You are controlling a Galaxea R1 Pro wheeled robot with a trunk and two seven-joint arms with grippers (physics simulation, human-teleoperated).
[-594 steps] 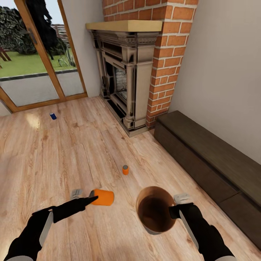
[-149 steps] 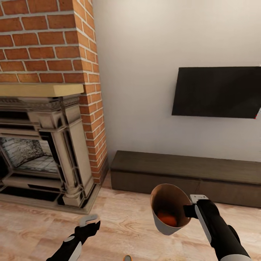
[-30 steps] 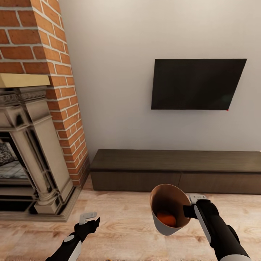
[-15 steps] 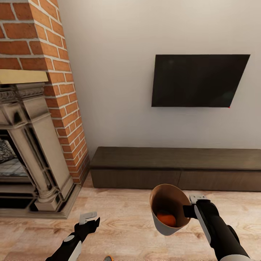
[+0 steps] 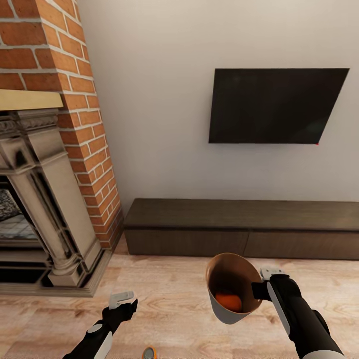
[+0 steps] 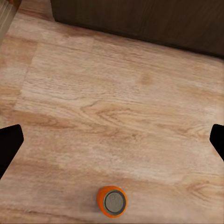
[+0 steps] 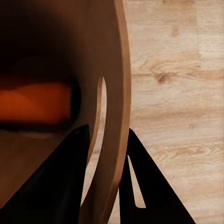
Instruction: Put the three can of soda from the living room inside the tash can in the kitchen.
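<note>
My right gripper (image 5: 260, 290) is shut on the rim of the tash can (image 5: 218, 308), holding it off the floor and tilted toward me. One orange can of soda (image 5: 228, 301) lies at its bottom, and the right wrist view shows that can (image 7: 37, 102) behind the brown rim (image 7: 120, 70) pinched between the dark fingers (image 7: 65, 182). My left gripper (image 5: 122, 303) hangs open over the wood floor. Another orange can of soda (image 6: 112, 201) stands upright on the floor below and short of its fingertips (image 6: 9, 144); the head view shows this can (image 5: 149, 353) at the bottom edge.
A brick fireplace (image 5: 45, 199) with a stone surround stands at the left. A long dark low cabinet (image 5: 239, 227) runs along the white wall under a black TV (image 5: 276, 105). Light wood floor (image 5: 169, 299) lies between me and the cabinet.
The camera view has shifted slightly, so the room sits higher in the picture and the orange can on the floor shows more at the bottom edge. Both arms keep their pose.
</note>
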